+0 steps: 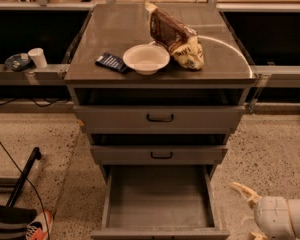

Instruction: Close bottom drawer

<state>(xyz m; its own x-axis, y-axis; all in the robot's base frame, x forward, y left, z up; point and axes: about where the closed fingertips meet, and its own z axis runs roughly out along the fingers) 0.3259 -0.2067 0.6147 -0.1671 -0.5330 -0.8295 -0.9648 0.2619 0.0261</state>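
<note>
The bottom drawer point(159, 198) of the grey metal cabinet point(160, 118) stands pulled out, its plain grey tray empty. Its low front panel point(160, 232) runs along the bottom edge of the view, and its handle is cut off there. My gripper point(248, 215) is at the lower right, low near the floor, just right of the open drawer's front right corner and apart from it. Its two cream fingers point(243, 192) are spread and hold nothing.
The two upper drawers point(160, 117) point(161, 155) sit slightly out. On the cabinet top are a white bowl point(146, 58), a brown chip bag point(176, 35) and a dark blue packet point(111, 62). A black pole point(23, 176) and a shoe point(39, 225) lie on the floor at the left.
</note>
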